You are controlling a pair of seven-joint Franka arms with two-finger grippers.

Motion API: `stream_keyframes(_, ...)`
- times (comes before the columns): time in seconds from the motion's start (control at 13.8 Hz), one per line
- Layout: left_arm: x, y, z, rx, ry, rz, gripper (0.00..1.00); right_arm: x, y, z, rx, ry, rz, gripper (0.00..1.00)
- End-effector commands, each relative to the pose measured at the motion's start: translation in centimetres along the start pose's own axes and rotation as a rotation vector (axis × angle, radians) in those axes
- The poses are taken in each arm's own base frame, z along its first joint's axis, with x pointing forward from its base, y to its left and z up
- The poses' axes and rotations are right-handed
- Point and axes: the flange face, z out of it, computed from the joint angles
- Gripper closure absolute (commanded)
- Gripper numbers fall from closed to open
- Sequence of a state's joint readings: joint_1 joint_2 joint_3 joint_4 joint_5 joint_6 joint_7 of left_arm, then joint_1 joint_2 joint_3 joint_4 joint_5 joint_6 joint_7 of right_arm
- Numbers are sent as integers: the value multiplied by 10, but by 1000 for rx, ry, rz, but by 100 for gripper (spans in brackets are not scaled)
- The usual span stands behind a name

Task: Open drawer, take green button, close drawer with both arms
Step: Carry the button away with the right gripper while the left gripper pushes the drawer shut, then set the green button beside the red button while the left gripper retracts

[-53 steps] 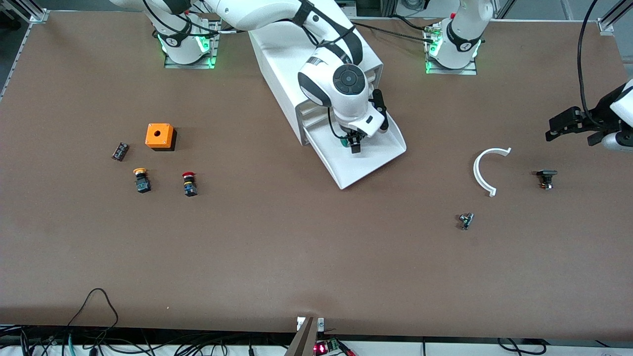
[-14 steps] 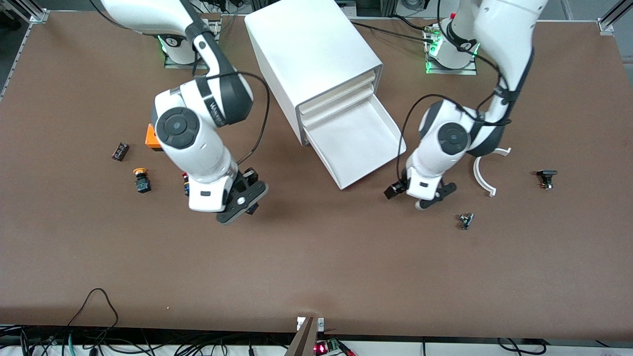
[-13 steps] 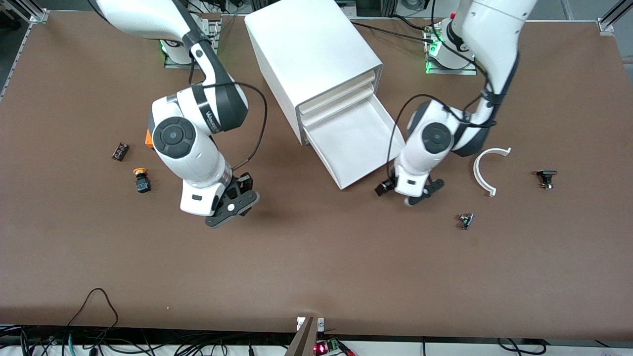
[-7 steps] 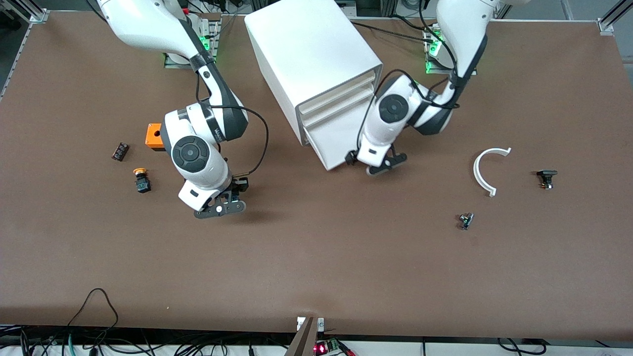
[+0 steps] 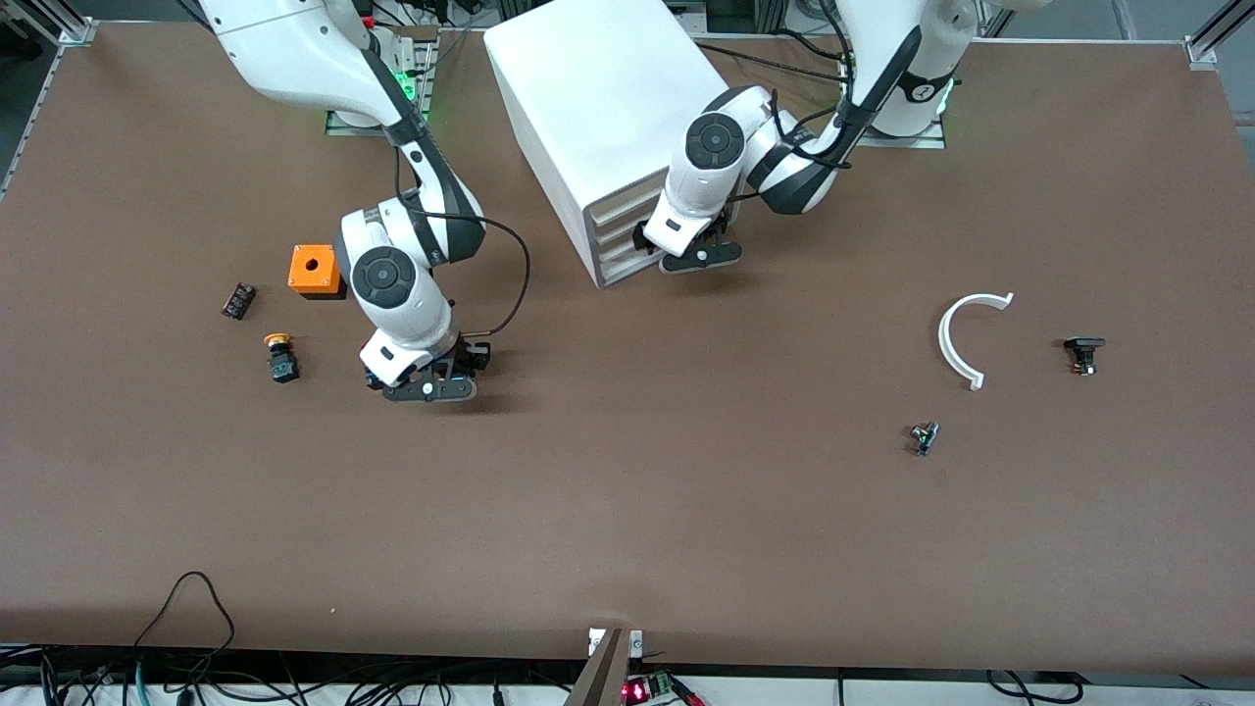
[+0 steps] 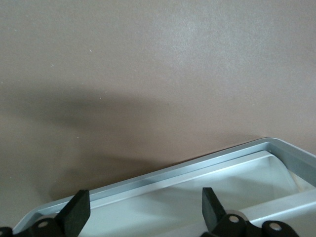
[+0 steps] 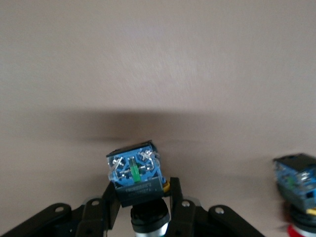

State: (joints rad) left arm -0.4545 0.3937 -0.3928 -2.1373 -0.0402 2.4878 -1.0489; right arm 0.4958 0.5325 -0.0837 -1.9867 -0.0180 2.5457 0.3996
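The drawer (image 5: 620,269), lowest in the white cabinet (image 5: 608,108), sits pushed in, flush with the drawers above. My left gripper (image 5: 689,258) is open and empty, right against the cabinet front; the left wrist view shows its spread fingertips (image 6: 75,216) over the drawer's rim (image 6: 197,165). My right gripper (image 5: 429,388) is shut on the button (image 7: 136,173), low over the table toward the right arm's end. The button's dark body and blue terminal end point away from the gripper; its green cap is hidden between the fingers.
A red-capped button (image 7: 297,190) stands beside my right gripper. A yellow-capped button (image 5: 280,357), an orange box (image 5: 315,270) and a small black part (image 5: 237,300) lie nearby. Toward the left arm's end lie a white curved piece (image 5: 961,338) and two small parts (image 5: 1082,354) (image 5: 923,437).
My left gripper has pushed the open drawer into the cabinet. My right gripper has carried the button from the drawer to beside the red-capped button and come down low.
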Motion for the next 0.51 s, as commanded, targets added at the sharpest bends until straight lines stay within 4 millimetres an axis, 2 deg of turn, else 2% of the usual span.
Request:
stream_keyframes(0.0,43,-25,-36,-17,61,-69,0,-22,6,3,3,10,45,70)
stream_keyframes(0.07,91,-46,-66,-55,116,-148,0,-21,7,2,3,10,54,57)
stream_keyframes(0.15,134,-71,-98,-87,171,-224,0,-19,7,0,5,12,98,1)
stream_keyframes(0.22,161,-92,-135,-118,223,-244,0,-14,5,-10,12,24,142,0)
stream_keyframes(0.29,179,-116,-165,-125,267,-177,0,-7,4,-24,7,15,163,0)
stream_keyframes(0.44,199,-164,-222,-68,307,3,0,16,6,-61,-20,-24,181,0)
